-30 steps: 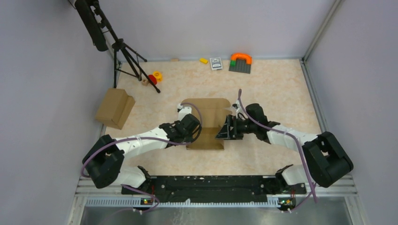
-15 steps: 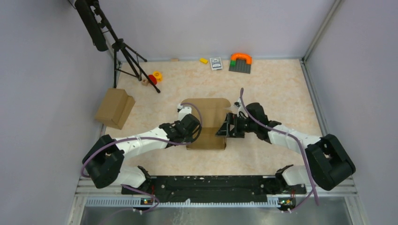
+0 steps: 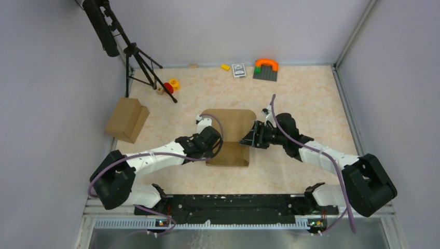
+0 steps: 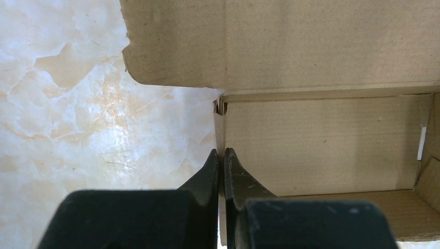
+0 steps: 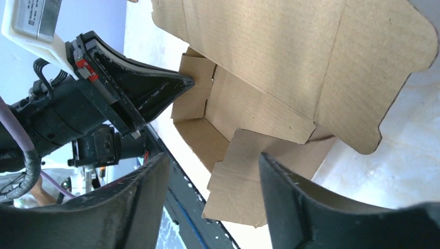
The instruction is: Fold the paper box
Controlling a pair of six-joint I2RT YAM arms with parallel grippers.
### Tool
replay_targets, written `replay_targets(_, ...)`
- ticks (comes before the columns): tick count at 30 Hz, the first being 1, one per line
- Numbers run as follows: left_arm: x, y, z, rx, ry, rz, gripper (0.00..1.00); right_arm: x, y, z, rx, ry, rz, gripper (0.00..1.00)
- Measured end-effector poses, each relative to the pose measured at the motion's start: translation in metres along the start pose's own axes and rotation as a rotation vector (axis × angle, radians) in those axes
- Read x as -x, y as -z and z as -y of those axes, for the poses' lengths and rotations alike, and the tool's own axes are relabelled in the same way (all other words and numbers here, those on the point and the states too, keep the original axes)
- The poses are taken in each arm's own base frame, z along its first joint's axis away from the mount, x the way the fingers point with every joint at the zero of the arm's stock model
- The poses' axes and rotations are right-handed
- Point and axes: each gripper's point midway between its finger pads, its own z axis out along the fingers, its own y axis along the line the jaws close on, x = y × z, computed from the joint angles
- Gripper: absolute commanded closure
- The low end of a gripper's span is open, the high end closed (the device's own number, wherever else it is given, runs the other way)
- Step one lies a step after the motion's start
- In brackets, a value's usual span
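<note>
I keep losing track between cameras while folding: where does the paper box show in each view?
Top external: paper box at the centre of the picture.
Left wrist: paper box fills the top and right.
Right wrist: paper box spans the middle and upper right.
Shared landmark: left gripper, fingers shut on the box's left wall, visible in all three views.

Pale grey-lilac walls (image 3: pixel 233 31) close in the far side and both flanks, well beyond the left gripper (image 3: pixel 210 148) and the right gripper (image 3: pixel 248 141). A metal corner post (image 3: pixel 354 31) rises far off past the right gripper. Beneath both lies a beige marbled tabletop (image 3: pixel 301 93), glossy under soft light; a black tripod (image 3: pixel 135 52) stands far beyond the left gripper
</note>
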Motion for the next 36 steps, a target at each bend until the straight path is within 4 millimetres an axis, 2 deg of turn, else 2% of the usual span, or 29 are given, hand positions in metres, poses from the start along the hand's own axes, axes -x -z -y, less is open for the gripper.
replay_targets(4,0.000,0.000,0.000,0.001,0.000,-0.001,1.00,0.000,0.000,0.000,0.000,-0.006,0.002,0.57)
replay_targets(11,0.000,0.000,0.000,0.001,0.000,-0.001,1.00,-0.009,0.001,0.013,-0.045,-0.023,-0.014,0.91)
replay_targets(17,0.000,0.000,0.000,0.001,-0.001,-0.001,1.00,-0.017,0.003,0.030,-0.120,-0.030,-0.032,0.97)
replay_targets(18,0.000,0.000,0.000,0.001,-0.001,-0.001,1.00,-0.018,0.004,0.033,-0.138,-0.029,-0.037,0.97)
replay_targets(22,0.000,0.000,0.000,0.001,-0.001,-0.001,1.00,-0.028,0.006,0.043,-0.212,-0.017,-0.071,0.80)
replay_targets(28,0.000,0.000,0.000,0.001,-0.001,-0.001,1.00,-0.029,0.003,0.036,-0.290,0.074,-0.106,0.59)
replay_targets(32,0.000,0.000,0.000,0.001,-0.001,-0.001,1.00,-0.027,0.002,0.037,-0.322,0.098,-0.112,0.55)
replay_targets(36,0.000,0.000,0.000,0.001,-0.001,-0.001,1.00,-0.033,0.001,0.048,-0.380,0.106,-0.146,0.52)
